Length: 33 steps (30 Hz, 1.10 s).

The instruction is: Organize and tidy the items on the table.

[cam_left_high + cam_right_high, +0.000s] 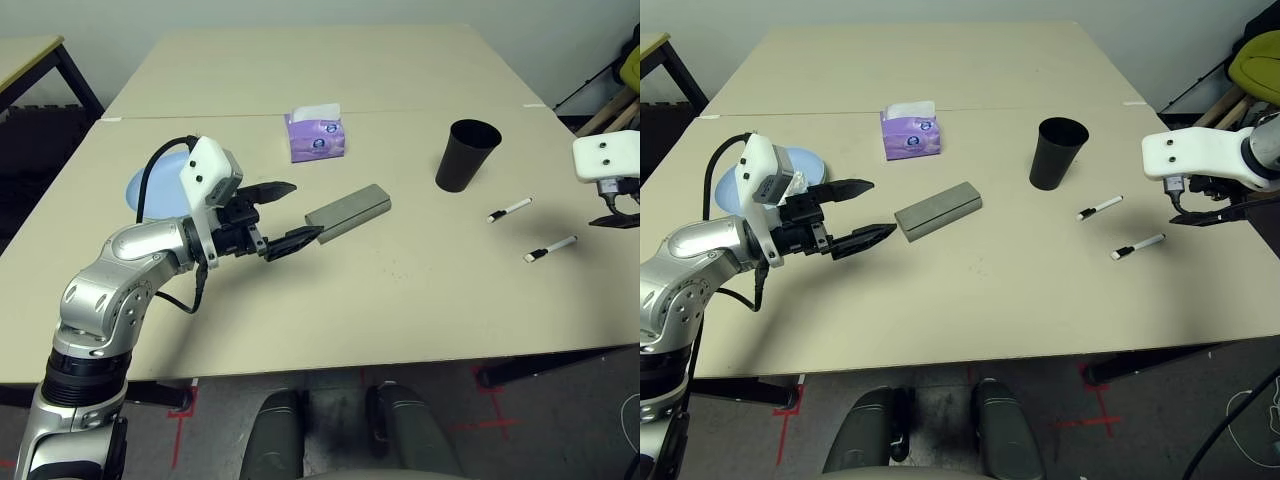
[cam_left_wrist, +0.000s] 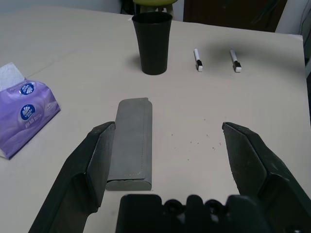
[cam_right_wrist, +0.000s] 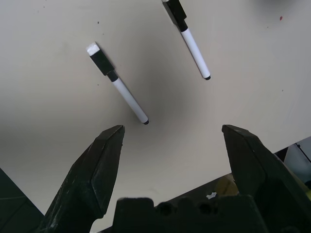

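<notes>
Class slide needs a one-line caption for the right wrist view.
Open right end effector hovering above two white pens on the beige table.

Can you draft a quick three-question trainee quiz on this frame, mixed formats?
1. True or false: the left end effector is shut on the grey glasses case.
2. Which stands nearest the two white pens? A) tissue pack B) black cup C) light blue plate
3. Fill in: the right end effector hovers open above the ____.

Key: 1 false, its jaws stand open, the case lying free on the table. 2 B, black cup. 3 pens.
</notes>
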Tool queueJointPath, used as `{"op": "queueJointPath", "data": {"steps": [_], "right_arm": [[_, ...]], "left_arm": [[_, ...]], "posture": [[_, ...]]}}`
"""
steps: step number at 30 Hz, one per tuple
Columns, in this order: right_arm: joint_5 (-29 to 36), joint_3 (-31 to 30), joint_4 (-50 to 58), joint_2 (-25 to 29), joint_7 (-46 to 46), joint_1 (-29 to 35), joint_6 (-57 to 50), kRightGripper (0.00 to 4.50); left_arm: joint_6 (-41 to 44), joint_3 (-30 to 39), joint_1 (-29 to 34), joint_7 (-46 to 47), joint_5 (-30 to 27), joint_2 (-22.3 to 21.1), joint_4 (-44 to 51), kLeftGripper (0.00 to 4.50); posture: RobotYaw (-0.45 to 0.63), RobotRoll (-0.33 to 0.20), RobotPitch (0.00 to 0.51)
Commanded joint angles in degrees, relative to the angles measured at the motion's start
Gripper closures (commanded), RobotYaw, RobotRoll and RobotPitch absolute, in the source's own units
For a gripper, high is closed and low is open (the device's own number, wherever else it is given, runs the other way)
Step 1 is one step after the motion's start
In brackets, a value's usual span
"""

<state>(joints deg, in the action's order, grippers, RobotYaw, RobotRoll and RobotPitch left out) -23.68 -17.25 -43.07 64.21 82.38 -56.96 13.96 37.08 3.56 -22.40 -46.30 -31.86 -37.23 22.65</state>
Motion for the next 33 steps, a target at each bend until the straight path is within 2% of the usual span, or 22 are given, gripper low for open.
{"op": "queueJointPath", "data": {"steps": [1, 33], "right_arm": [[-0.20, -0.30, -0.60, 0.05, 0.54, -0.36, 0.12, 0.00], [0.32, -0.20, 1.43, 0.20, 2.81, 0.88, 0.35, 0.00]], "left_arm": [[-1.41, -0.27, -0.04, -0.07, 0.30, 0.18, -0.11, 0.02], [-7.58, -0.87, 1.00, -4.22, -0.30, 0.73, -1.19, 0.02]], "posture": [[0.01, 0.000, 0.093], [0.01, 0.000, 0.086]]}}
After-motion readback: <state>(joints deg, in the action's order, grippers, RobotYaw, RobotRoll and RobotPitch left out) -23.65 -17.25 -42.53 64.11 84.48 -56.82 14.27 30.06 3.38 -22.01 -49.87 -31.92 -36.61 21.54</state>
